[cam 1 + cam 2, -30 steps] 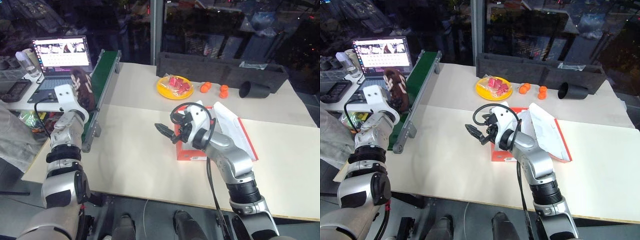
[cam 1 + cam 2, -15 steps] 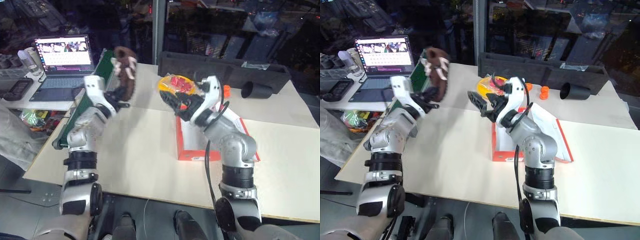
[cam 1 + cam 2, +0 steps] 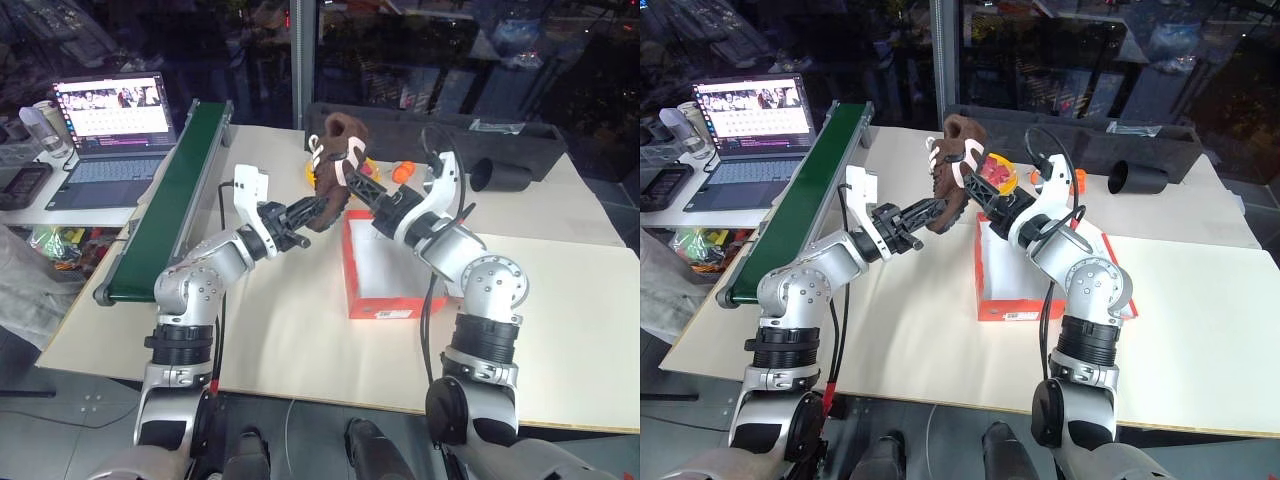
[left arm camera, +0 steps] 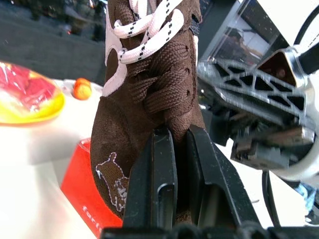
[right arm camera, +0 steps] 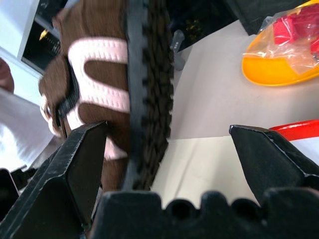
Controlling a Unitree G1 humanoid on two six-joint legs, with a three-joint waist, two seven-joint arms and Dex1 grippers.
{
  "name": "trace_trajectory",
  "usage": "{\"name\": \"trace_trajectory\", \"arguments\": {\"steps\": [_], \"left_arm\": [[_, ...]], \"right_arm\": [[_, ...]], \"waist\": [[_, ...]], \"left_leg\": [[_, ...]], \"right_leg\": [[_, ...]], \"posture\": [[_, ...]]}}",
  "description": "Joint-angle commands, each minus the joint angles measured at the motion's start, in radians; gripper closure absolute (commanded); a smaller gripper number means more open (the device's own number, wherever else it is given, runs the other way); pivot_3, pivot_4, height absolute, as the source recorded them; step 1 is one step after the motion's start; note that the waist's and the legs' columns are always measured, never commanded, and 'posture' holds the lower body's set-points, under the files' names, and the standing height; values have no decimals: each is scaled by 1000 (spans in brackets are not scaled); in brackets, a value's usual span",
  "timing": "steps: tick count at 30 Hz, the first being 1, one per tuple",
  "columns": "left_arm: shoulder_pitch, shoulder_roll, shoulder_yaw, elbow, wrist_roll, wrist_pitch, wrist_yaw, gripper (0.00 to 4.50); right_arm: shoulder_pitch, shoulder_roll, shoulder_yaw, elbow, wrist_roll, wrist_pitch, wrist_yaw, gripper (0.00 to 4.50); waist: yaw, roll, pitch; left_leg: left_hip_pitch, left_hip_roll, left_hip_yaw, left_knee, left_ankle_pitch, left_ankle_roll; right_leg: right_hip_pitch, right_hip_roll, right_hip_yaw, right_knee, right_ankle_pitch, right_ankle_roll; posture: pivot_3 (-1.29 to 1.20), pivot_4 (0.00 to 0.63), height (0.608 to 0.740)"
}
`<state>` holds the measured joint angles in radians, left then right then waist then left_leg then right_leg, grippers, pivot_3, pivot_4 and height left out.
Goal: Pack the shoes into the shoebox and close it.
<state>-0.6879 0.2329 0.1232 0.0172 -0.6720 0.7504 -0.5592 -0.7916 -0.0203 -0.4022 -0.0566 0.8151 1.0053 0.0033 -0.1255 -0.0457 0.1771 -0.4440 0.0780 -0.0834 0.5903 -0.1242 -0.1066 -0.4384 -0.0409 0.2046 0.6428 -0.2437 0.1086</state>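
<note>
Head views: the left gripper is clamped on a dark brown shoe, holding it upright in the air above the left side of the orange-red shoebox. The right gripper reaches in from the other side with its jaws spread wide about the shoe and nothing in its grip. The box stands open on the cream table, its white interior showing no shoe; its far end is hidden by the arms.

Left wrist view: both fingers pinch the brown upper just below the white laces, fully closed on the material.

Right wrist view: the black treaded sole lies between the parted fingers; whether either finger touches it cannot be told.

Progress, as judged: early. One shoe is lifted but not boxed, apparently at a hand-to-hand transfer; the second shoe and the lid remain.
</note>
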Motion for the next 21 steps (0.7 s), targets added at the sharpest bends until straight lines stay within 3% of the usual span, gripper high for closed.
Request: {"name": "trace_trajectory", "arguments": {"steps": [1, 6, 7, 8, 13, 14, 19, 21], "left_arm": [[-13, -12, -30, -44, -28, 7, -43, 4493], [-22, -17, -39, -35, -21, 6, -53, 4493], [-23, -19, -40, -32, -21, 7, -54, 4500], [-24, -20, -41, -31, -20, 8, -54, 4500], [-24, -22, -51, -28, -15, 8, -61, 4500], [-23, -23, -52, -29, -15, 8, -61, 4500], [-20, -24, -57, -33, -14, 10, -68, 4500], [-21, -24, -57, -31, -13, 9, -69, 4500]], "right_arm": [[-42, 3, -9, -28, 54, -10, -18, 0], [-41, 9, -6, -35, 86, -18, -28, 0], [-41, 11, -5, -37, 90, -18, -29, 514], [-40, 13, -4, -38, 95, -19, -32, 693], [-38, 25, -2, -52, 125, -27, -48, 2405], [-37, 28, 0, -55, 129, -28, -53, 2931], [-33, 48, 12, -68, 149, -35, -68, 4238], [-34, 55, 11, -68, 157, -37, -74, 4353]], "waist": [[0, 0, 0], [0, 0, 0], [0, 0, 0], [0, 0, 0], [0, 0, 0], [1, 0, 0], [0, 0, 0], [1, 0, 0]], "left_leg": [[0, 0, 0, 0, 0, 0], [0, 0, 0, 0, 0, 0], [0, 0, 0, 0, 0, 0], [0, 0, 0, 0, 0, 0], [0, 0, 0, 0, 0, 0], [0, 0, 0, 0, 0, 0], [0, 0, 0, -1, 0, 0], [0, 0, 0, 0, 0, 0]], "right_leg": [[0, 0, 0, 0, 0, 0], [0, 0, 0, -1, 0, 0], [0, 0, 0, -1, 0, 0], [0, 0, 0, -1, 0, 0], [0, 0, 0, -1, 0, 0], [0, 0, 0, -1, 0, 0], [0, 0, 0, -1, 0, 0], [0, 0, 0, -1, 0, 0]], "posture": [[0, 150, 740], [0, 150, 740], [0, 150, 740], [0, 150, 740], [0, 150, 740], [0, 150, 740], [0, 150, 740], [0, 150, 740]]}}
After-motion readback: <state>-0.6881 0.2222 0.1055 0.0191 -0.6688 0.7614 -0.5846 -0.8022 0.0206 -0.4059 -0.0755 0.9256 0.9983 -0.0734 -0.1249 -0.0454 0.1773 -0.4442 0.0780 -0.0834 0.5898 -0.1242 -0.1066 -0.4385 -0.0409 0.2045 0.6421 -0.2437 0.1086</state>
